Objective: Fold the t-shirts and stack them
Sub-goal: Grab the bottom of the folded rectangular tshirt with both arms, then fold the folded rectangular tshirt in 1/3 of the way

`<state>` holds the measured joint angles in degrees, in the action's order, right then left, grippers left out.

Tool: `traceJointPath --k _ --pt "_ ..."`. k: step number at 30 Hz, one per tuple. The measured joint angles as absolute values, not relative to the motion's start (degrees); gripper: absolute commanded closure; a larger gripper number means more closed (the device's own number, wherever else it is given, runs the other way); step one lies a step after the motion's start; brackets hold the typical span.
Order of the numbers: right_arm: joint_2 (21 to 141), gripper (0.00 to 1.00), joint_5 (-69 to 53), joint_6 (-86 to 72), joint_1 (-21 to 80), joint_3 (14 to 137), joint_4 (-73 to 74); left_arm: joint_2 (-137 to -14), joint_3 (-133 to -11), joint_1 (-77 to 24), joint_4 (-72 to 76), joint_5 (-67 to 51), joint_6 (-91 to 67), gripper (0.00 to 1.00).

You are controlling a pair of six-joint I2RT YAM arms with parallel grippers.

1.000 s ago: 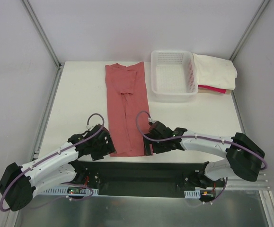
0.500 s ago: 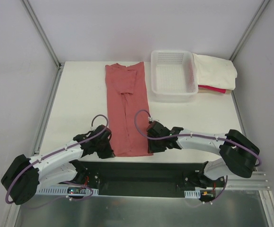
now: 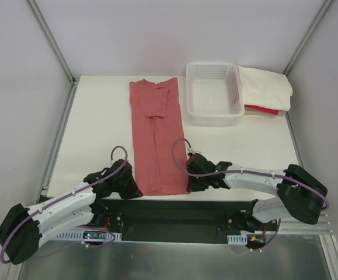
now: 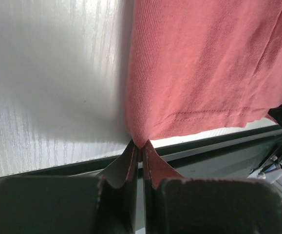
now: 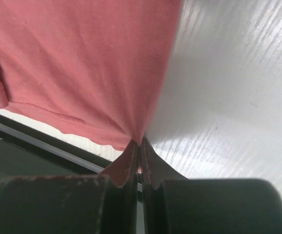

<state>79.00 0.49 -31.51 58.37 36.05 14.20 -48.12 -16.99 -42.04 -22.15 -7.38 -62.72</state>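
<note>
Two pinches hold the near end. The left gripper (image 4: 138, 146) has its fingers pressed together on the left hem corner of the salmon-red t-shirt (image 3: 156, 140). The right gripper (image 5: 140, 145) is closed the same way on the right corner, and the cloth is drawn to a point at each pair of tips. Both corners sit at the near edge of the table (image 3: 98, 128).

To fold well from here, I judge that the two arms should rise together and level, keeping the hem (image 4: 209, 116) taut between them. They should then carry it towards the neck (image 3: 148, 83) and lay it down square, so the strip halves without skewing.

The shirt lies flat as a long narrow strip with its sides folded in. Its long axis runs near to far and leans slightly left as it goes, with the hem towards the arms and the neck at the far end. Beyond it to the right stands the basket (image 3: 212, 65). Just beside the basket, the cream-white t-shirt (image 3: 268, 87) lies folded on the pink-red t-shirt (image 3: 263, 110).
</note>
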Motion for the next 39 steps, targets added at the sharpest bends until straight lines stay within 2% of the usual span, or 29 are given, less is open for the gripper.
traceJointPath --k 10,16,22,26,31,39 --pt "74.5 0.99 -1.0 -32.2 61.7 34.0 15.2 -39.7 -14.5 -42.1 -25.6 -10.5 -63.7 1.00" --pt "71.3 0.99 4.4 -29.3 62.1 41.1 21.6 -40.0 -20.7 -42.4 -28.0 -8.1 -61.8 1.00" --pt "73.0 0.99 7.4 -23.8 58.0 51.4 23.9 -47.5 -31.2 -42.0 -28.2 -0.6 -57.4 1.00" --pt "77.9 0.99 8.1 -19.6 53.1 58.5 24.3 -53.0 -37.6 -37.3 -28.1 3.3 -53.5 1.00" --pt "86.1 0.99 6.6 -15.3 47.5 67.4 24.8 -60.9 -43.8 -28.6 -25.4 3.5 -48.1 1.00" --pt "99.0 0.99 -0.9 -10.1 38.7 80.0 24.9 -74.8 -55.9 -21.1 -22.4 1.7 -39.8 1.00"
